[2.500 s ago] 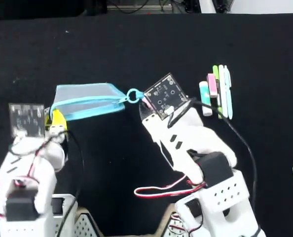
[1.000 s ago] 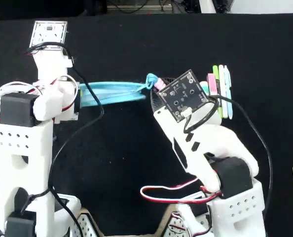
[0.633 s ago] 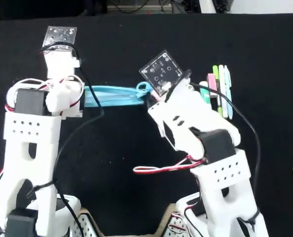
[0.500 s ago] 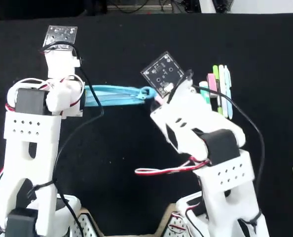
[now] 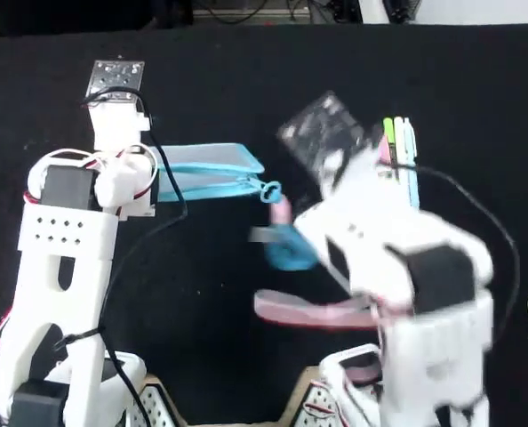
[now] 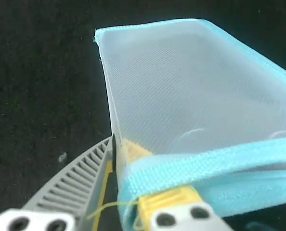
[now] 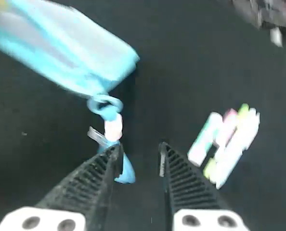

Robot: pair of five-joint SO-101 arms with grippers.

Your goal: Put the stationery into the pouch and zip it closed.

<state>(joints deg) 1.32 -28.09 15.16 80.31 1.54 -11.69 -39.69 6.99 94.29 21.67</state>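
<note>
Left gripper (image 6: 119, 144) is clamped on 1 corner of the pouch (image 6: 181, 91), right gripper (image 7: 140, 147) hangs narrowly open and empty beside the zip pull (image 7: 104, 103), stationery (image 7: 225, 144) lies apart on the table (image 5: 246, 80); risk judged: the single-corner hold lets the pouch sag or slip during loading.

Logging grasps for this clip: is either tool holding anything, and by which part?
The left tool pinches the pouch at its end corner, by the zipper band. The right tool is open and empty.
</note>
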